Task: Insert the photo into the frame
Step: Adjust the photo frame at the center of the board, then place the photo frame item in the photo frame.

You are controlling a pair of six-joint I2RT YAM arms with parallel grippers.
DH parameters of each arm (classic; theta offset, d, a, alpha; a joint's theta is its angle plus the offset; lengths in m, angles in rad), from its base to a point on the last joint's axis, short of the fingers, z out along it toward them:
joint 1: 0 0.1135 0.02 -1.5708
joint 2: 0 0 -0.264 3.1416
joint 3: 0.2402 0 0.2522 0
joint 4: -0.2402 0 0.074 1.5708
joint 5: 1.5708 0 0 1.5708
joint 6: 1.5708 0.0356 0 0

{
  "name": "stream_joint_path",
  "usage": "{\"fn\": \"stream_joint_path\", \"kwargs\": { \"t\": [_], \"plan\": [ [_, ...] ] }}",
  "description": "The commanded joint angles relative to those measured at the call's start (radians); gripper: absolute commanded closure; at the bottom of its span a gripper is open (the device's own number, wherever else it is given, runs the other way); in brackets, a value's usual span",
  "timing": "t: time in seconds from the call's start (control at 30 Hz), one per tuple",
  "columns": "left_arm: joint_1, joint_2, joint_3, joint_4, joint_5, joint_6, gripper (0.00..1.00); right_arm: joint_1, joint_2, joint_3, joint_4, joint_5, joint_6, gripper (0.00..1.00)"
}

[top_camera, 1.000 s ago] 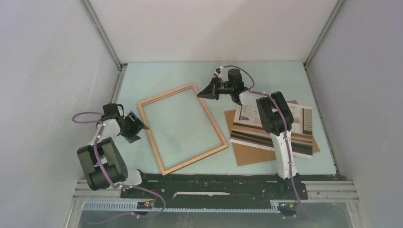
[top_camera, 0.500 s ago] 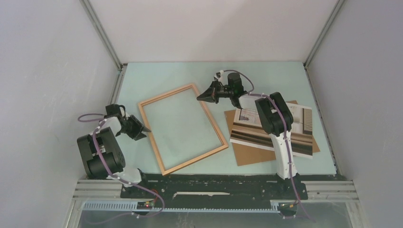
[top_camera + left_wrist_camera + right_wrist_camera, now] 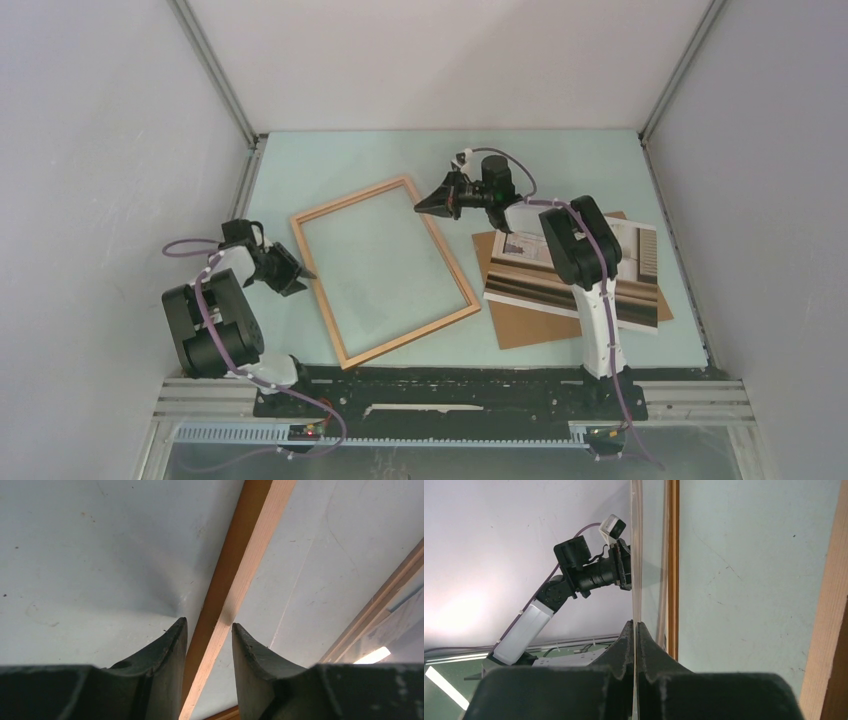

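Note:
The light wooden frame (image 3: 405, 335) lies tilted in the middle of the table. My left gripper (image 3: 300, 272) sits low at its left bar. In the left wrist view the gripper (image 3: 208, 625) has closed around that bar (image 3: 250, 545), one finger on each side. My right gripper (image 3: 428, 200) is at the frame's far right corner. In the right wrist view it (image 3: 635, 625) is shut on the edge of a thin clear pane (image 3: 637, 540), next to a frame bar (image 3: 672, 555). The photo (image 3: 625, 275) lies face up at the right, partly hidden by the right arm.
A flat brown backing board (image 3: 520, 325) lies under the photo at the right. Grey enclosure walls stand close on the left, right and back. A metal rail (image 3: 450, 395) with both arm bases runs along the near edge.
My left gripper lowered slightly over the frame's left bar and narrowed its jaws around it. The right gripper shifted slightly at the far corner and stayed shut.

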Motion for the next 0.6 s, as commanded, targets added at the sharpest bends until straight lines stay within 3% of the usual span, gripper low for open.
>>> {"fn": "stream_joint_path", "kwargs": {
  "t": [0.0,0.57],
  "plan": [
    [0.010,-0.013,-0.018,-0.010,-0.004,0.000,0.77,0.023,-0.060,-0.010,0.066,0.005,0.021,1.00],
    [0.013,-0.004,-0.010,-0.016,-0.024,0.004,0.99,0.024,-0.065,-0.058,0.097,0.028,0.043,1.00]
  ]
}}
